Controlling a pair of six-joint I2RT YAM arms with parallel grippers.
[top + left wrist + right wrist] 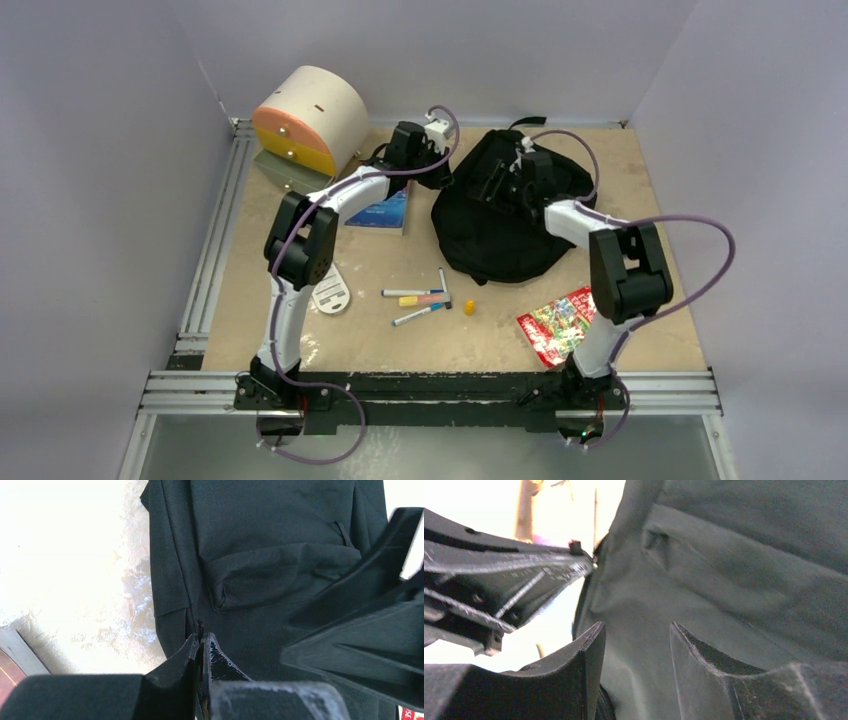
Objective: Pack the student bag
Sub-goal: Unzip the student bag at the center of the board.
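Tan table (650,190): black fabric student bag (480,235) slumped, pocket flap showing.

Cream/orange drawer box (305,118) back-left; blue book (385,212); 4 markers (420,300) + yellow cap (469,307) mid-table; red packet (557,322) front-right.

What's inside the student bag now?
Only outer black fabric of the student bag shows; no opening is visible, so its contents are hidden. Markers and a blue book lie outside it.
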